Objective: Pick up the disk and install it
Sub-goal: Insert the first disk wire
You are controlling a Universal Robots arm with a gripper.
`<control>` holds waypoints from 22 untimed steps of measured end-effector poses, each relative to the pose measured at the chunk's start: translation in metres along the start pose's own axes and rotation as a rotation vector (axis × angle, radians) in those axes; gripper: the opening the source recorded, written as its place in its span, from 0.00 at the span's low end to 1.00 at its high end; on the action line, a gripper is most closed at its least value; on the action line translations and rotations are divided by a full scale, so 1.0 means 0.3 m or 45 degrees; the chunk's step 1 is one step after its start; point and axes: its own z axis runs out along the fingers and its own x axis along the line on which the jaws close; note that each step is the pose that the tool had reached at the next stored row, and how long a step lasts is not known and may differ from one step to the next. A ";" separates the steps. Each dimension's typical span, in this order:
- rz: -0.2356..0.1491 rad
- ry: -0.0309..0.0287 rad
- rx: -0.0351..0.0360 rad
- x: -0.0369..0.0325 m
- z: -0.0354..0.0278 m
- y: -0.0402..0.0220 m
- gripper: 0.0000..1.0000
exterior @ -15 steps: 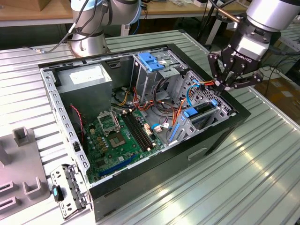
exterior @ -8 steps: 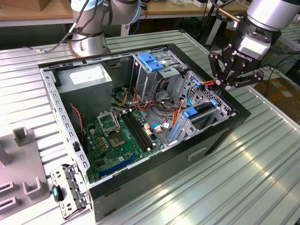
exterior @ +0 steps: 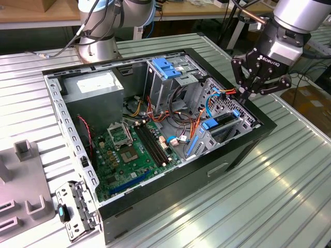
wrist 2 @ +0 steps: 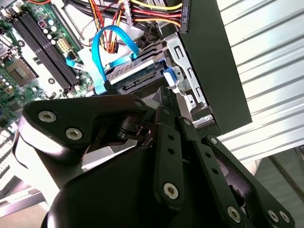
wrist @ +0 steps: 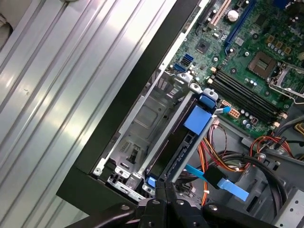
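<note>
The computer case (exterior: 170, 201) lies on its side on the ribbed metal desk (exterior: 289, 196) with its open face up, so the bays can be reached from above. The disk (exterior: 226, 122) stands edgewise in the drive bay (wrist: 142, 118) at the case corner toward the exterior view's right, with a blue tab (wrist: 196, 118) at its end. Judging by how deep it lies between the bay's metal walls, it looks seated or nearly so. The claw (exterior: 242, 94) hangs just above that bay with its fingers pinched together, holding nothing. Its tips point down toward the disk's edge, a stance that looks better suited to pressing than grasping. A blue data cable (wrist 2: 102, 52) loops just beside the bay
</note>
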 end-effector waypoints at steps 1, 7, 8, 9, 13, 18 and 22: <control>-0.007 0.0000 0.0000 0.001 0.000 -0.001 0.12; -0.053 0.0000 0.0002 0.002 0.000 -0.003 0.12; -0.058 0.0000 0.0002 0.002 0.000 -0.004 0.12; -0.063 0.0000 0.0002 0.003 0.000 -0.004 0.12; -0.081 0.0000 0.0003 0.003 0.000 -0.005 0.12; -0.100 0.0000 0.0004 0.005 0.000 -0.007 0.12; -0.115 0.0000 0.0005 0.006 0.000 -0.009 0.12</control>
